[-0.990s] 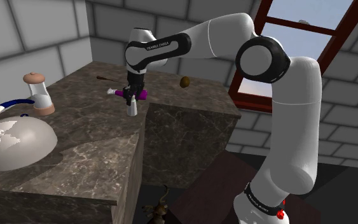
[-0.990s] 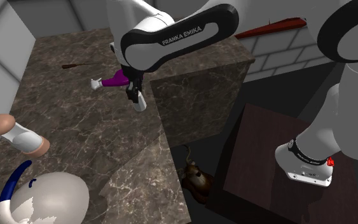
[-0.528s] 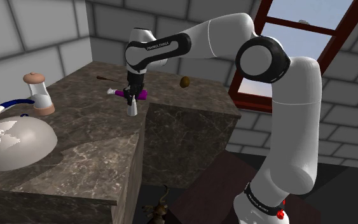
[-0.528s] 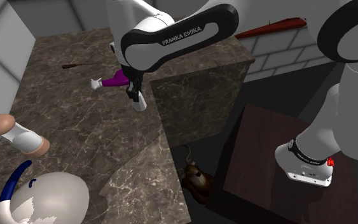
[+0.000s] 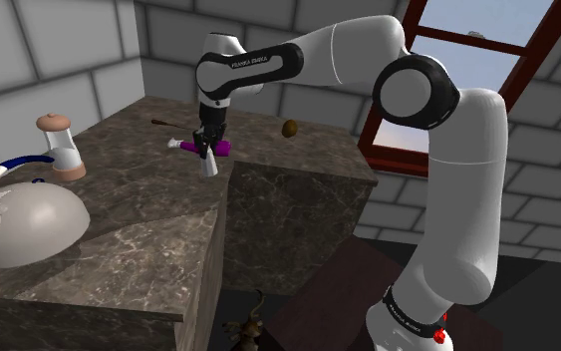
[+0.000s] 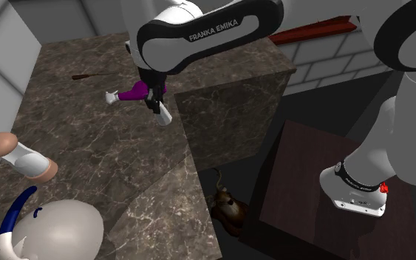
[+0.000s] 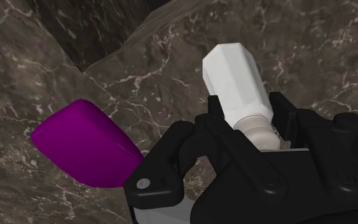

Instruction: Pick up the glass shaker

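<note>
You have the white faceted shaker (image 7: pixel 231 76) clamped in the all-black two-finger gripper (image 7: pixel 252 125). The two fingers (image 7: pixel 296 121) are closed on its narrow ribbed neck, one on each side. The wider body sticks out past the fingertips, pointing down at the dark veined marble counter (image 7: pixel 311 51). In the shoulder view the shaker (image 5: pixel 206 166) hangs straight below the gripper (image 5: pixel 206 150), close to the counter's edge. You cannot tell from these pictures whether its base has cleared the stone or rests on it.

The task calls it glass, though it is drawn plain white, so treat it as stiff, fairly light, smooth and breakable. The ribs on the neck should give your pads something to bite on. Even so, the hold is narrow and nearly all the weight hangs beyond the fingertips. A jerk could make the body swing or slide out, and a drop onto marble would likely crack it. A grip across two flat facets at mid-body would be steadier, but the present one looks good enough for a slow, straight lift. Do not squeeze harder than you need to.

A purple rounded object (image 7: pixel 85 143) lies on the counter just beside the fingers, outside one of them and apart from the shaker. A vertical rise should leave it untouched.
</note>
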{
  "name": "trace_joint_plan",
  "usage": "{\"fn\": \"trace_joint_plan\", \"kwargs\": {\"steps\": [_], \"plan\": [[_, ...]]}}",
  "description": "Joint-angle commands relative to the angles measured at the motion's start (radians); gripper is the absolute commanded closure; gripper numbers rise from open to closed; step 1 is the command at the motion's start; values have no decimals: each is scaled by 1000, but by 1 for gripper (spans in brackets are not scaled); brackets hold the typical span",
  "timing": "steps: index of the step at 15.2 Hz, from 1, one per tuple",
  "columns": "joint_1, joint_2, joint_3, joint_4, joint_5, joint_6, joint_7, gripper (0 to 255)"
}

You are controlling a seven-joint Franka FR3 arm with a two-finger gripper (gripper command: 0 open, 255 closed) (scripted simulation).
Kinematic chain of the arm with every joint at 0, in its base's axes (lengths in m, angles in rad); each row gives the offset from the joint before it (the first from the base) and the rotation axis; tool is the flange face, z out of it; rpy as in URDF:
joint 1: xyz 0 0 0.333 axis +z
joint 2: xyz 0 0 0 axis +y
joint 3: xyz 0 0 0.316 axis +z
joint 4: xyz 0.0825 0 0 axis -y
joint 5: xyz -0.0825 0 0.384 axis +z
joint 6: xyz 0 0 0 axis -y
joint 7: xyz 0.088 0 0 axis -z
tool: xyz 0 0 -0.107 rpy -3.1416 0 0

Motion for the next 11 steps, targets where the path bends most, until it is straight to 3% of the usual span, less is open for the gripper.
{"fn": "trace_joint_plan", "kwargs": {"steps": [1, 11], "plan": [[0, -4, 0, 21, 0, -26, 1, 255], [0, -21, 0, 107, -1, -128, 5, 255]]}}
